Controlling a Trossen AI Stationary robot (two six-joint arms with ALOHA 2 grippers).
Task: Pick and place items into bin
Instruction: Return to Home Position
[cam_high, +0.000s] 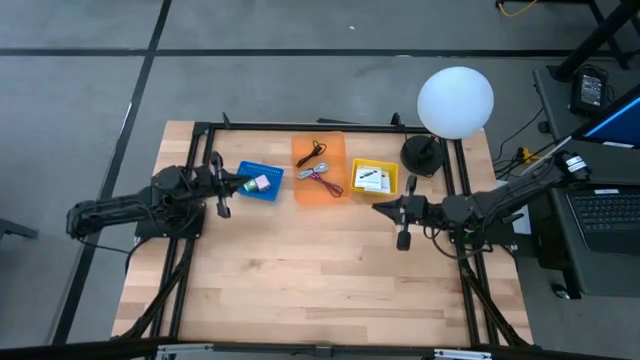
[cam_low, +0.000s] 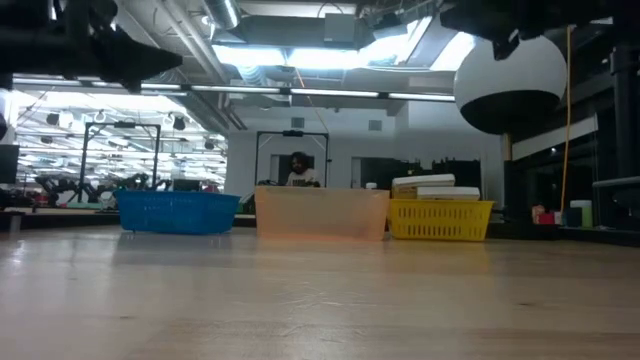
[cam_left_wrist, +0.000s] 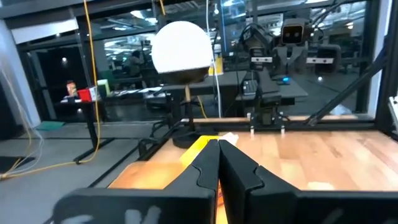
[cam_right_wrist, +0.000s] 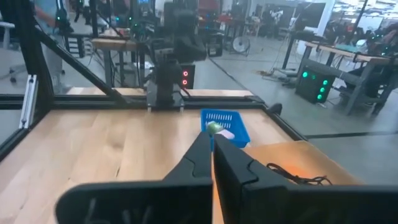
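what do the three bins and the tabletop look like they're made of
The blue bin looks like plastic, its wall finely ribbed or meshed. The orange bin seems smooth translucent plastic: its wall looks pale and see-through. The yellow bin looks like plastic lattice, with small openings. The tabletop appears to be light wood strips, showing grain, seams and soft sheen.

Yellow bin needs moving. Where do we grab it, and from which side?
I'd pinch the yellow bin by the rim nearest the right gripper, from straight above, one finger inside, one outside: the walls are thin and upright, and white boxes fill the middle.
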